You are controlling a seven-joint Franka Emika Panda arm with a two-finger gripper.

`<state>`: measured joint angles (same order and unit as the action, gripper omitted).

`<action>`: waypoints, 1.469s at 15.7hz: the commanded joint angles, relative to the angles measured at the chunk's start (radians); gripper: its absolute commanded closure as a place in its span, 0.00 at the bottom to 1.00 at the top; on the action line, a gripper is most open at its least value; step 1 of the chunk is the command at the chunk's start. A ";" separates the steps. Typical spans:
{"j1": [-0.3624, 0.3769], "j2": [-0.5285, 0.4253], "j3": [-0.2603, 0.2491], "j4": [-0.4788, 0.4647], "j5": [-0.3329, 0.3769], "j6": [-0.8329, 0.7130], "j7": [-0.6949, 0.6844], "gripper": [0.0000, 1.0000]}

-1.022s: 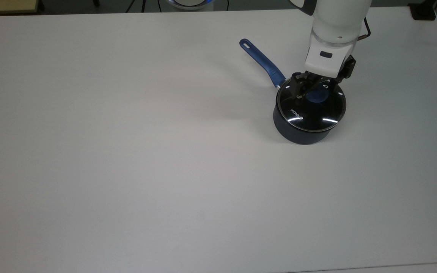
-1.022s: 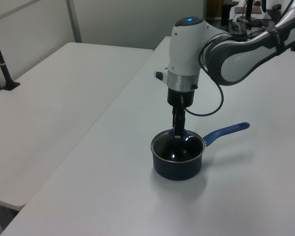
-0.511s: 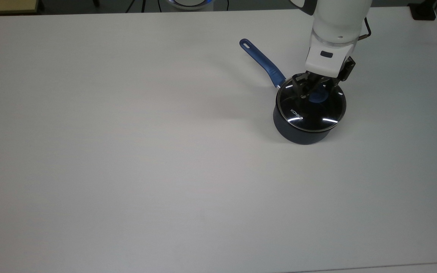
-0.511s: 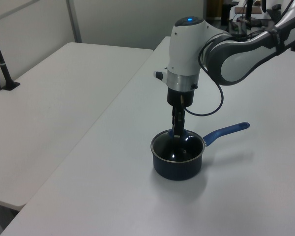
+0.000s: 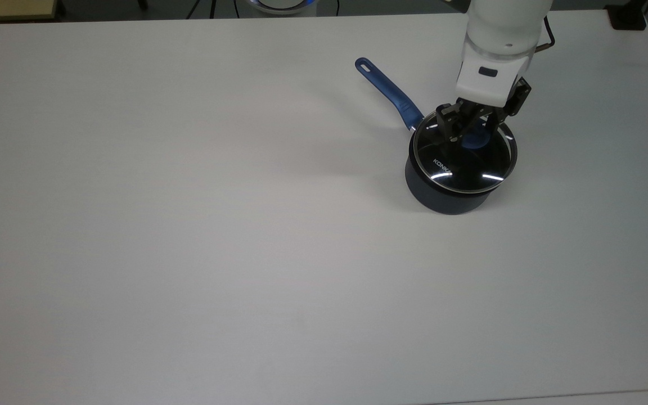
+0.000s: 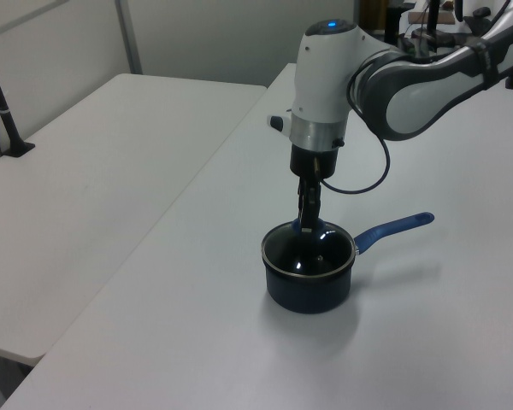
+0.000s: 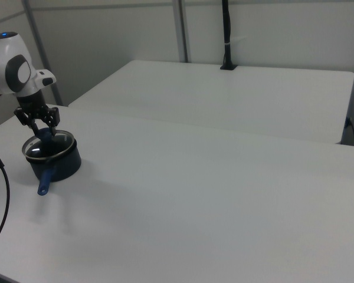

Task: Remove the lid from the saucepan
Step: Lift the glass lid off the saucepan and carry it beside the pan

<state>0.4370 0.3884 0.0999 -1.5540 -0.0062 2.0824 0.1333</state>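
Over on the white table, toward the top view's right, stands the saucepan, a small dark pot with its blue handle running up and to the top view's left, the hole at its far end. Its glass lid sits above the pan's mouth, and in the top view the metal rim appears shifted slightly to the top view's right of the pot wall below it; whether the lid rests on the pan or is just off it cannot be told. White lettering shows near the lid's edge.

The gripper points straight down over the lid's centre, its two black fingers standing on either side of the blue knob and closed against it, so the lid is gripped by its knob. In the left view the gripper comes down from the white wrist into the middle of the lid, with the saucepan beneath. In the right view the gripper sits at the knob above the saucepan, the handle pointing toward the camera.
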 commanded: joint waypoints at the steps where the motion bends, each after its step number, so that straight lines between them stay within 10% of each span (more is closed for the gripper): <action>1: 0.012 -0.025 -0.012 0.005 -0.012 -0.041 0.009 0.56; 6: -0.018 -0.057 -0.025 0.006 -0.014 -0.061 0.005 0.55; 13: -0.240 -0.091 -0.023 -0.011 -0.012 -0.065 -0.119 0.55; 23: -0.391 -0.215 -0.017 -0.439 -0.061 0.211 -0.195 0.55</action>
<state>0.0457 0.2633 0.0738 -1.8349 -0.0489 2.2003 -0.0693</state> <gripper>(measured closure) 0.388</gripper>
